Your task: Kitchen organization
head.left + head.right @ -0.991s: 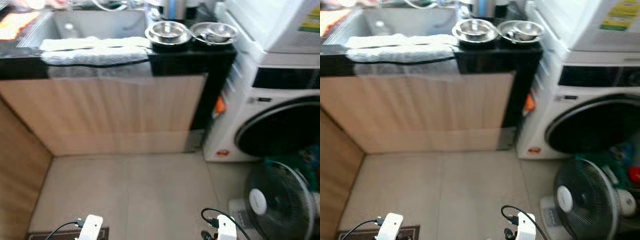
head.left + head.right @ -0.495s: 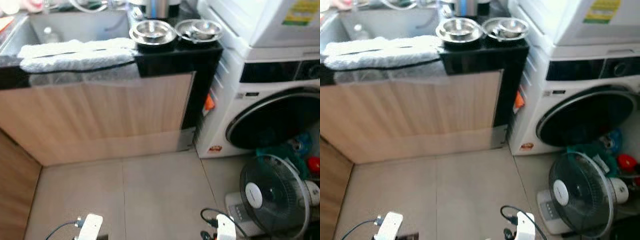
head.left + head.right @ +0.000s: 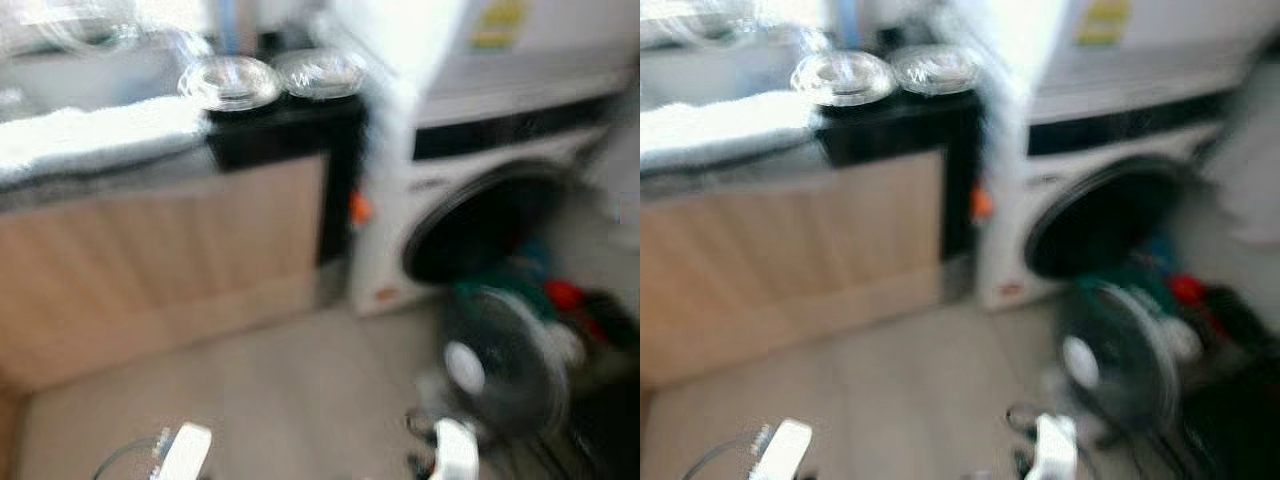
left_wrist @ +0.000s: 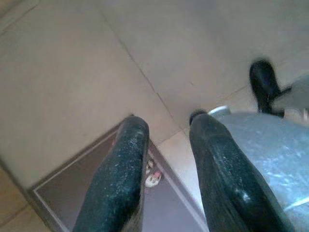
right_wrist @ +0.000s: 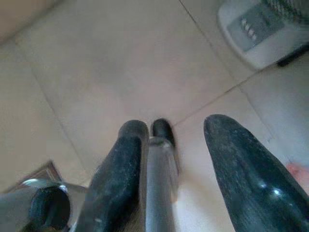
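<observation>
Two steel bowls (image 3: 229, 82) (image 3: 320, 72) sit side by side on a black counter top (image 3: 270, 125), with a white towel (image 3: 90, 130) draped over the edge to their left. The head views are blurred. Both arms hang low, their white wrists at the bottom edge (image 3: 183, 450) (image 3: 452, 452). In the left wrist view my left gripper (image 4: 166, 123) is open over floor tiles and a dark mat (image 4: 96, 193). In the right wrist view my right gripper (image 5: 176, 126) is open above bare tiles. Neither holds anything.
A white washing machine (image 3: 500, 190) with a dark round door stands right of the wooden counter front (image 3: 170, 250). A standing fan (image 3: 490, 365) is on the floor before it, its base (image 5: 263, 29) near my right gripper. Coloured items lie by the machine.
The whole picture has slid left and blurred, so the camera has turned right; the washing machine and fan now sit nearer the middle. Both arms still hang as before.
</observation>
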Available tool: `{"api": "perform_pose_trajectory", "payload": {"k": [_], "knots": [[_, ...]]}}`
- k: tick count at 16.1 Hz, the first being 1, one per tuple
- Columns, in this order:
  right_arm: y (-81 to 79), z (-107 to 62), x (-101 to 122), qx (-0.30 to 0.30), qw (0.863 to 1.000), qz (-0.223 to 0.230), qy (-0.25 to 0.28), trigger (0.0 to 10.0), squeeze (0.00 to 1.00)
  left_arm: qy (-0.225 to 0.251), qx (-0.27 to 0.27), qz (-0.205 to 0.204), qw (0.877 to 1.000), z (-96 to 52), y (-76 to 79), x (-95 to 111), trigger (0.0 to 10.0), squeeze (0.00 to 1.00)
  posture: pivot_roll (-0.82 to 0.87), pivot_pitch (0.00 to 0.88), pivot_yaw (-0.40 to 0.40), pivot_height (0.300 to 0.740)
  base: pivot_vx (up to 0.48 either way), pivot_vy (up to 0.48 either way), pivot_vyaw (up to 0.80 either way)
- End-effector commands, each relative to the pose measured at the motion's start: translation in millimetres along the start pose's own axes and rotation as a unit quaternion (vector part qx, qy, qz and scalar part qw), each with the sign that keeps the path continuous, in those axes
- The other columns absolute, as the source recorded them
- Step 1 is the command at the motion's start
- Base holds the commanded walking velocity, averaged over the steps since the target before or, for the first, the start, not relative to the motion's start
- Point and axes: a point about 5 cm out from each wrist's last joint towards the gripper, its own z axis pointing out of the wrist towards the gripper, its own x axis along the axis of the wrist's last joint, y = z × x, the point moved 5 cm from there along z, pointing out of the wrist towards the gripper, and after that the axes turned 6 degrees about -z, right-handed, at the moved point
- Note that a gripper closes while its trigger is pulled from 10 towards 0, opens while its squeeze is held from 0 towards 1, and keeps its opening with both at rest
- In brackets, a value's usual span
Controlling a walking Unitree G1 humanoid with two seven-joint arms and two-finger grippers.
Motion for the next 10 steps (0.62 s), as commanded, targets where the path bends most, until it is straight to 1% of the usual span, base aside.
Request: {"api": "perform_pose_trajectory", "payload": {"k": [1, 7, 8, 10], "knots": [[4.3, -2.2, -9.4, -0.005, 1.0, 0.005, -0.015, 10.0, 0.0, -0.002, -0.002, 0.005, 1.0, 0.3, 1.4, -0.5, 10.0, 0.0, -0.01, 0.104, 0.005, 0.74, 0.0, -0.277, -0.66], [6.2, -2.3, -8.7, -0.007, 1.0, 0.004, -0.014, 10.0, 0.0, -0.003, 0.0, -0.002, 1.0, 0.6, 2.6, -0.6, 10.0, 0.0, -0.01, 0.112, -0.006, 0.74, 0.0, 0.0, -0.65], [6.5, -2.3, -8.6, -0.007, 1.0, 0.004, -0.014, 10.0, 0.0, 0.0, 0.0, -0.011, 1.0, 0.6, 3.0, -0.2, 10.0, 0.0, -0.01, 0.112, -0.008, 0.74, 0.0, 0.0, -0.66], [6.8, -2.4, -7.0, -0.008, 1.0, 0.01, -0.007, 10.0, 0.0, 0.004, 0.001, -0.017, 1.0, 0.6, 3.2, 0.6, 10.0, 0.0, -0.01, 0.113, -0.01, 0.74, 0.0, 0.0, 0.0]]}}
